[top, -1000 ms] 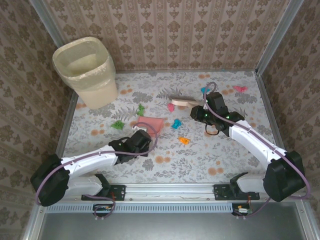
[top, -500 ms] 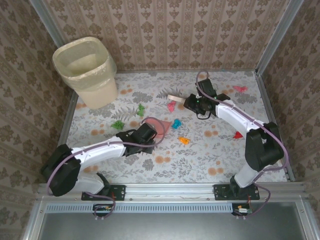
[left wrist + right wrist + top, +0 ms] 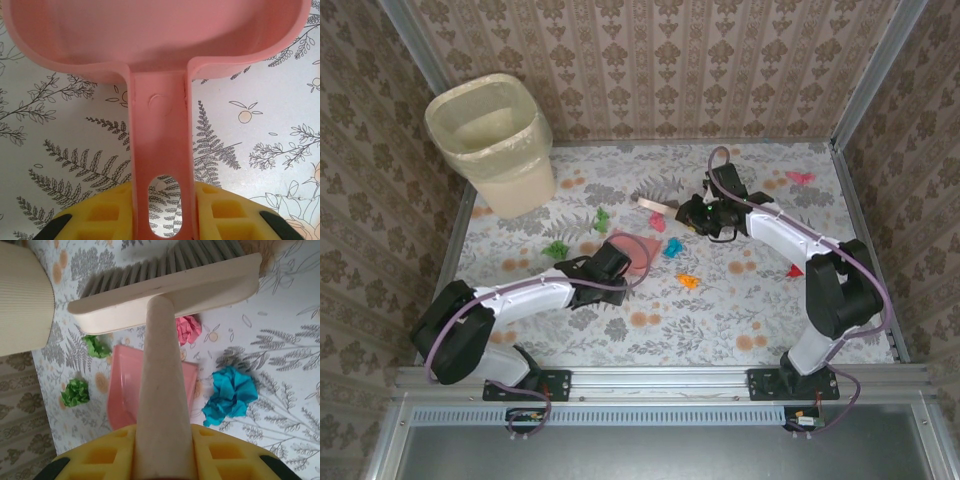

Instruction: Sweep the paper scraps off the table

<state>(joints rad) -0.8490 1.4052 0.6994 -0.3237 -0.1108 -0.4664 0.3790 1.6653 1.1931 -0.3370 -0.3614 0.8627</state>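
Paper scraps [image 3: 672, 247] lie loose across desk [image 3: 705, 312], left to far right. Dustpan [image 3: 160, 30] looks empty. Your left fingers [image 3: 100, 215] clamp dustpan handle, right fingers [image 3: 220, 455] clamp brush [image 3: 165, 285]. Nearly all sweeping ahead of you.

The surface [image 3: 720, 315] is white, printed with grey fern leaves and orange dots. The walls [image 3: 670, 60] carry a brown damask pattern. The bin [image 3: 495, 140] is ribbed cream. The dustpan [image 3: 632, 250] is plain pink, and the brush [image 3: 165, 285] is cream with grey bristles. Around the dustpan, seen from above, lie a pink scrap [image 3: 658, 221] at one o'clock, a turquoise scrap [image 3: 672, 247] at three, an orange scrap [image 3: 689, 282] at four, a green scrap [image 3: 556, 248] at nine, a second green scrap [image 3: 602, 218] near ten, a pinkish-red scrap [image 3: 799, 177] far out at two and a red scrap [image 3: 794, 270] far out at three. The left arm [image 3: 520, 298] and right arm [image 3: 780, 228] are white with black joints. The left pincer [image 3: 161, 220] and right pincer [image 3: 162, 455] have yellow pads [image 3: 102, 215] with black corners.
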